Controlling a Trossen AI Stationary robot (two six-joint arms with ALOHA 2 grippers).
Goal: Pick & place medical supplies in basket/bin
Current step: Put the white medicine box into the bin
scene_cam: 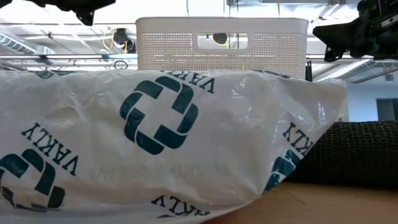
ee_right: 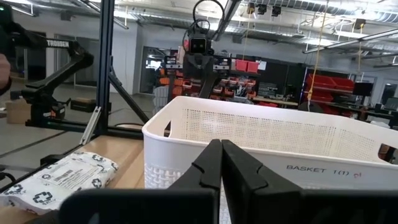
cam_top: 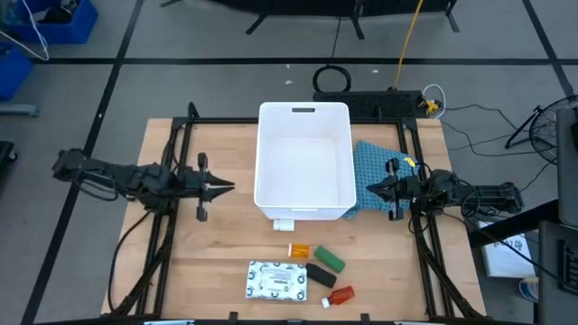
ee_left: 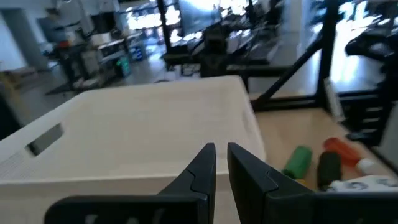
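Perforated white tub (cam_top: 304, 161), crinkled printed packet (cam_top: 276, 281)

Desk (cam_top: 226, 235): pale wood, matt, with visible grain.
Tub (cam_top: 303, 120): white plastic, smooth inside, walls finely perforated.
Packet (cam_top: 277, 280): crinkled white plastic film, slightly glossy, printed dark green.
Cloth (cam_top: 375, 162): blue patterned fabric, matt.
Left claw (cam_top: 228, 188): dark matt plastic.
Black block (cam_top: 320, 273): matt, rough woven look in the low view.
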